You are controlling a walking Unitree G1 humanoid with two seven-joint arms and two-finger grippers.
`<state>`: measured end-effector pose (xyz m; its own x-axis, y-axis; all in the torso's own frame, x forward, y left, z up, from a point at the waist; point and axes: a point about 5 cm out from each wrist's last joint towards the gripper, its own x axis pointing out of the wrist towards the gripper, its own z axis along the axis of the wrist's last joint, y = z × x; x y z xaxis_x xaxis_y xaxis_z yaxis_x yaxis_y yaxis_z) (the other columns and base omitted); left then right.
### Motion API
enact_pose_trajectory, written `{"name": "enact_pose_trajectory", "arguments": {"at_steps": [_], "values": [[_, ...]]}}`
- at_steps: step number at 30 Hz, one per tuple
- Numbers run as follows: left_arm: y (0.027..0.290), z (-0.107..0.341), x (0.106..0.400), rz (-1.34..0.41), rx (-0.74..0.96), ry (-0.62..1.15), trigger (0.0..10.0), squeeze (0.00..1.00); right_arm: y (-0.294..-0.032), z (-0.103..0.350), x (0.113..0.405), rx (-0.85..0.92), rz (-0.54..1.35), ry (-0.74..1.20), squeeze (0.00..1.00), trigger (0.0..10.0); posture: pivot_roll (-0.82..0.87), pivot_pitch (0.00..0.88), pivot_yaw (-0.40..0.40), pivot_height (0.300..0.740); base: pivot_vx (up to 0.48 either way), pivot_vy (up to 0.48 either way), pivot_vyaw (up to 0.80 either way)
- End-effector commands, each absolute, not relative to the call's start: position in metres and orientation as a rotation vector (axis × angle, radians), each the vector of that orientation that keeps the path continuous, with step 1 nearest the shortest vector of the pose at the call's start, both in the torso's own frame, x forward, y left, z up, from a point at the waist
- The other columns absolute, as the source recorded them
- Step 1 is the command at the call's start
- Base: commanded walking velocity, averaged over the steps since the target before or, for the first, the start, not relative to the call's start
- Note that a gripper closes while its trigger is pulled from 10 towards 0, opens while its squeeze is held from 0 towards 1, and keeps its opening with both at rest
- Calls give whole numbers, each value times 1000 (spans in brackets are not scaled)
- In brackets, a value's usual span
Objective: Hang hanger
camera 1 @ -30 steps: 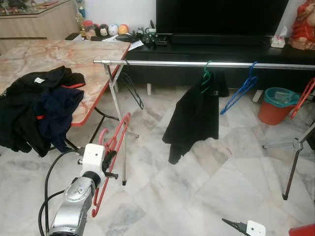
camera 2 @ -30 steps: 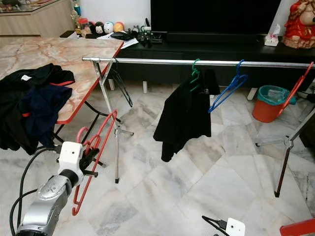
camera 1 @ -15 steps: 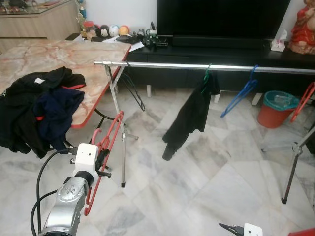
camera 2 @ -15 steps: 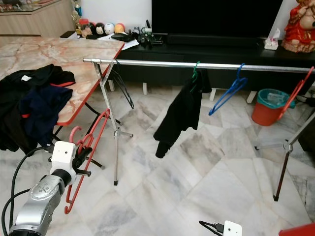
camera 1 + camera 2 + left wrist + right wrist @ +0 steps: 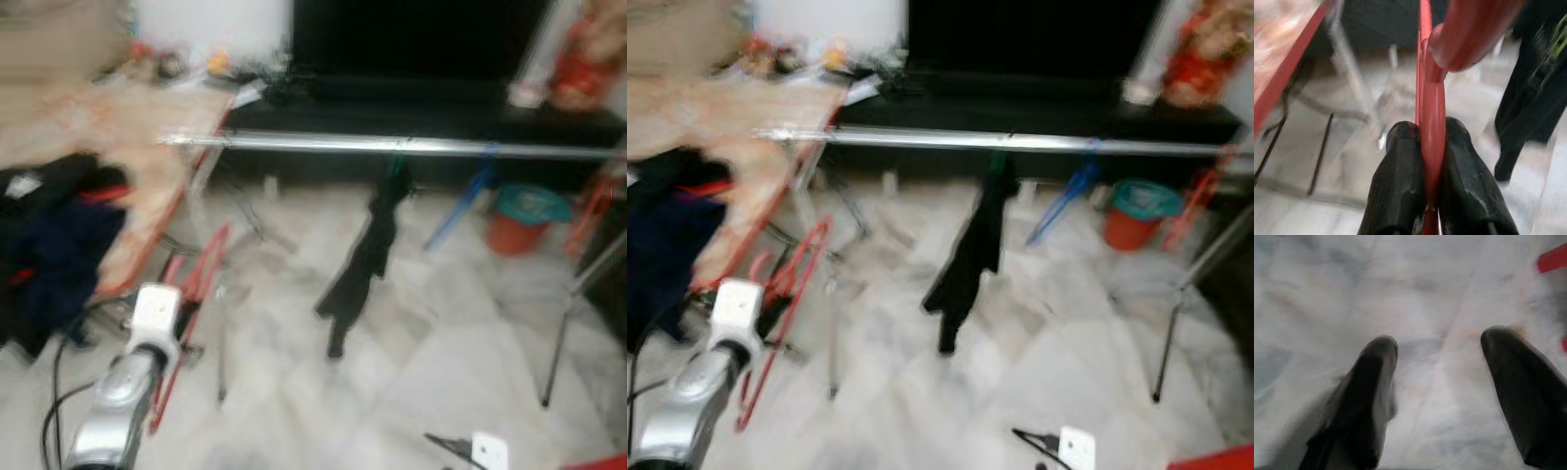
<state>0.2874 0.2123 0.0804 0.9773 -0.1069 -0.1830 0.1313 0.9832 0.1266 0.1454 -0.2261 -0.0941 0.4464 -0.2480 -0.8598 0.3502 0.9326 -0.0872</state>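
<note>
my left claw clamped tight on red hanger, at 8 o'clock, low beside worktop | my right claw spread wide over marble floor, holding nothing | rail at 12 o'clock

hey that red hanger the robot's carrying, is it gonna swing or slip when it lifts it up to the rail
Probably stiff: the red hanger keeps its frame shape. The left gripper pinches one thin bar, so it may pivot or swing. Smooth-looking plastic could slip, and it likely weighs little.
</note>
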Motion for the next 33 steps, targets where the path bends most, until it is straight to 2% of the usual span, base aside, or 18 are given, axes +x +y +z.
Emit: {"name": "enact_pose_trajectory", "arguments": {"at_steps": [1,12,33], "values": [[207,83,288,-146,148,164,10000,0,-228,-95,142,113,-385,1056,0,10000,-60,0,-11,740,337,0,0],[205,85,288,-166,149,157,10000,0,-229,-95,143,103,-378,1058,0,10000,-58,0,-14,740,350,0,0],[177,103,289,-395,173,181,10000,0,-227,-95,144,97,-357,1067,0,10000,-51,0,-11,740,373,0,0]]}}
